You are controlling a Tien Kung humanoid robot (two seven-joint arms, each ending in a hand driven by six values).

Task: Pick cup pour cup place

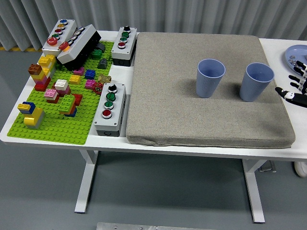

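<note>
Right hand (296,86) at the picture's right edge, only partly in frame, black fingers (288,93) spread loosely and pointing left, holding nothing. Just left of the fingertips, close but apart: the nearer blue cup (256,82), upright, mouth open, standing on the grey mat (192,120) near its right side. Further left of the hand, beyond that cup and clear of it: a second blue cup (210,77), also upright on the mat, ribbed like the first. Contents of neither cup visible from this angle. Just behind the hand, at the far right edge: part of a light blue plate (293,54) on the white table (144,143), cut off by the frame. Well away from the hand, past the mat's left edge: two grey button boxes (110,108), one near and one further back, then a green baseplate (72,129) crowded with coloured bricks (57,91), and at its far end two more button boxes (79,45), the dark one tilted up on the bricks.
</note>
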